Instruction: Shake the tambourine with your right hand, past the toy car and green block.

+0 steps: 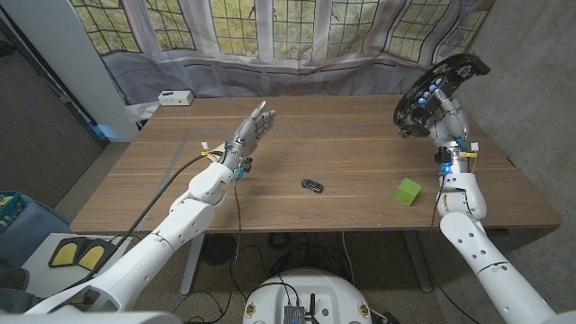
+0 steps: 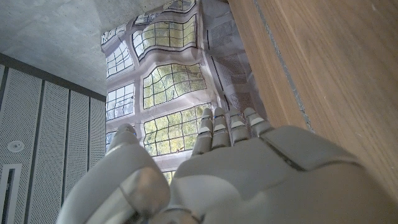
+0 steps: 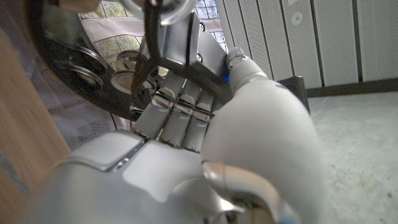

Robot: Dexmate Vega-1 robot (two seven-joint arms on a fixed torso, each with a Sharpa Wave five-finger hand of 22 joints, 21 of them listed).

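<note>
With the tambourine (image 1: 438,87) gripped aloft beyond the green block (image 1: 409,191), the right hand (image 1: 447,120) seems mid-shake; left hand (image 1: 249,135) fingers apart, holding nothing.

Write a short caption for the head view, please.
Right hand holds the tambourine raised above the table, beyond the toy car and green block.

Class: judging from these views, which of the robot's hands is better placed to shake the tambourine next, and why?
The right hand: it already grips the tambourine, raised above the table's far right. The left hand hovers open, holding nothing, well away from it.
</note>
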